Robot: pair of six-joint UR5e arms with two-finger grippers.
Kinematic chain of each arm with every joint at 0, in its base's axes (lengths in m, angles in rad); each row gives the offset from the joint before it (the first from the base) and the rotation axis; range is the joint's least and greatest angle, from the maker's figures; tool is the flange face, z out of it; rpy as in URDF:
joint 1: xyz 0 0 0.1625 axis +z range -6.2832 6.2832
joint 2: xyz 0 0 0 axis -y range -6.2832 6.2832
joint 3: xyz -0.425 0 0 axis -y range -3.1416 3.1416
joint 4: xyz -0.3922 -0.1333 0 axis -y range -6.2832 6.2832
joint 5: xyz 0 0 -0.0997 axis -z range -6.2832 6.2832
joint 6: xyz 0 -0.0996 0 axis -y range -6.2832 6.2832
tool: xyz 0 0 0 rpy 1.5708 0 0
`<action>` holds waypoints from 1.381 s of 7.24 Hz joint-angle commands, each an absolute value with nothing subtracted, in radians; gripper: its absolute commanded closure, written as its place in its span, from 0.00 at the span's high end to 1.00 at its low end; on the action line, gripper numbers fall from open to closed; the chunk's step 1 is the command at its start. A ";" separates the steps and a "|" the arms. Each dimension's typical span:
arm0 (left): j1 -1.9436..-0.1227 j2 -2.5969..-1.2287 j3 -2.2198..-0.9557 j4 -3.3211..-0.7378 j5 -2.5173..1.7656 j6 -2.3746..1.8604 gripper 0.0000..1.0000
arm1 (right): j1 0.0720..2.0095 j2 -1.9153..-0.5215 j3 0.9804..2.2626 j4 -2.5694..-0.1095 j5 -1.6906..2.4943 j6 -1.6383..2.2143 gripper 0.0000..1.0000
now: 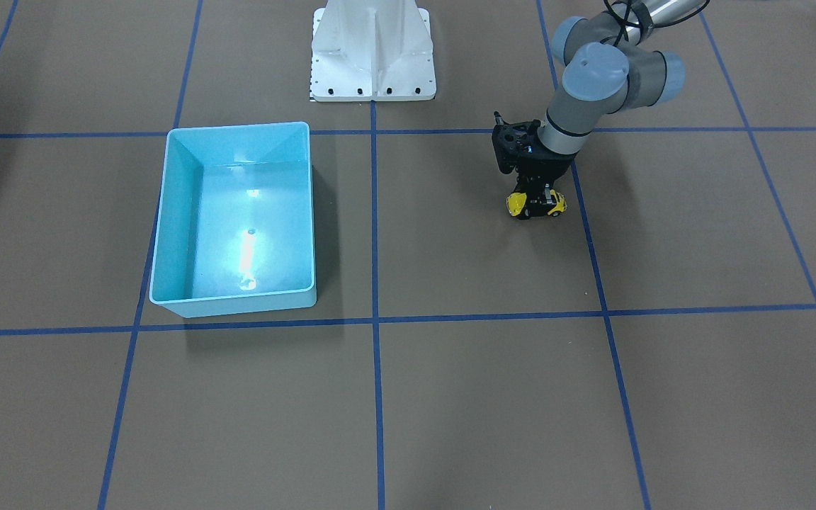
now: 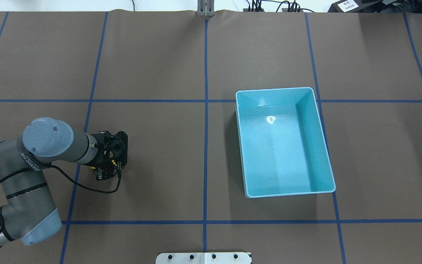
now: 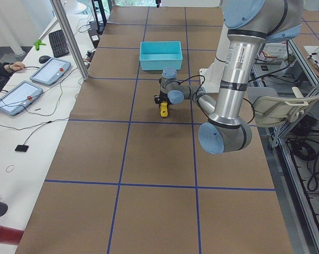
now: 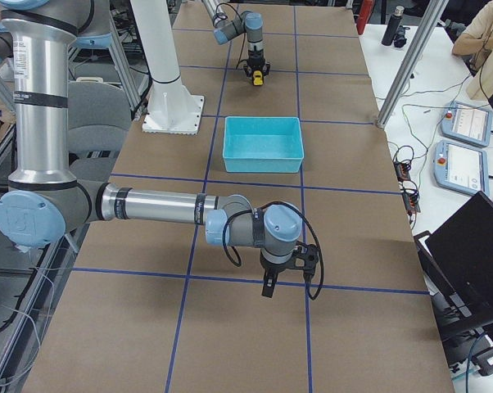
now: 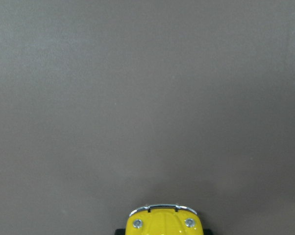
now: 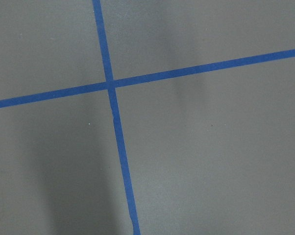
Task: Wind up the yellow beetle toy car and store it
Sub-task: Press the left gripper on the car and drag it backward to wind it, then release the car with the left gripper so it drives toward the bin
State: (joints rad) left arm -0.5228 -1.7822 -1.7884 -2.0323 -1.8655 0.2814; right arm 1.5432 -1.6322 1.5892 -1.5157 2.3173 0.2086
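Left gripper (image 1: 537, 200) pinching the yellow beetle toy car (image 1: 516, 204), upper right of centre in the front-facing view.
Fingers press against the car's two flanks. The car is low at the brown table (image 1: 450, 397), just beside a blue tape line (image 1: 596, 269), well apart from the blue bin (image 1: 238, 303) at centre left. The right gripper (image 4: 289, 282) hangs at lower centre of the right-side view, spread wide open.

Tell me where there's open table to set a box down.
The half of the table on the operators' side, beyond the blue bin, is bare, and so is the strip between bin and left gripper. Crowded only where that gripper holds the yellow beetle toy car.
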 commanded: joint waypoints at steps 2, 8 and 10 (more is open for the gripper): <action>-0.534 -1.714 -1.815 -2.075 -1.885 0.287 0.25 | 1.543 -1.632 1.589 -1.516 2.322 0.209 1.00; -0.557 -1.600 -1.818 -2.193 -1.919 0.288 0.27 | 1.543 -1.631 1.591 -1.516 2.345 0.209 1.00; -0.578 -1.553 -1.815 -2.250 -1.940 0.288 0.30 | 1.543 -1.629 1.591 -1.516 2.352 0.209 1.00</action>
